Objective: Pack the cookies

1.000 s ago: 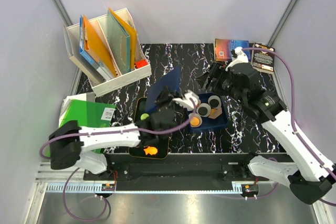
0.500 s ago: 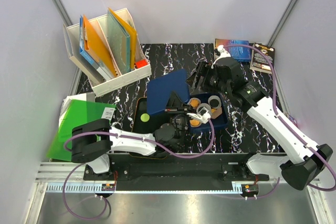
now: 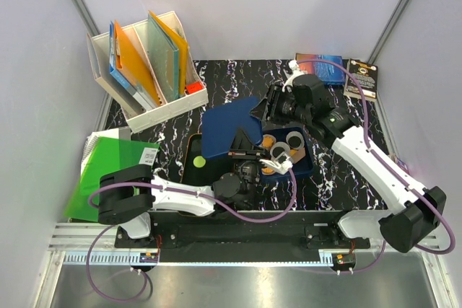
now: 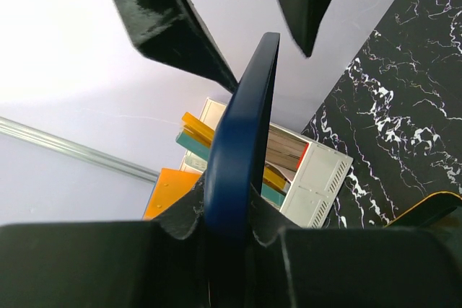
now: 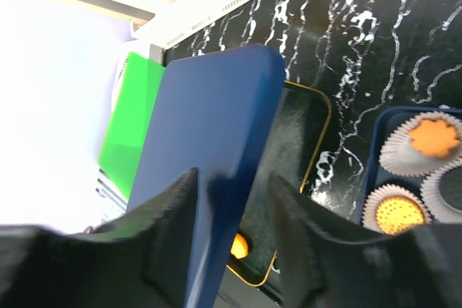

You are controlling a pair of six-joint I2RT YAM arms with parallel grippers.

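Top view: over the middle of the table, the left gripper (image 3: 242, 148) pinches the blue lid (image 3: 229, 129) above the black tray (image 3: 186, 151). The right gripper (image 3: 264, 110) straddles the lid's far corner. Orange cookies (image 3: 268, 141) sit in the blue box (image 3: 309, 165), and the green cookie (image 3: 198, 164) lies on the tray.

Left wrist: narrow jaws clamp the lid.

Right wrist: the jaws stand apart around the lid, with a gap on one side. The cookies rest in white liners (image 5: 386, 160).

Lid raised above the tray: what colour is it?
The lid is plain dark navy blue with no pattern; it shows best in the right wrist view.
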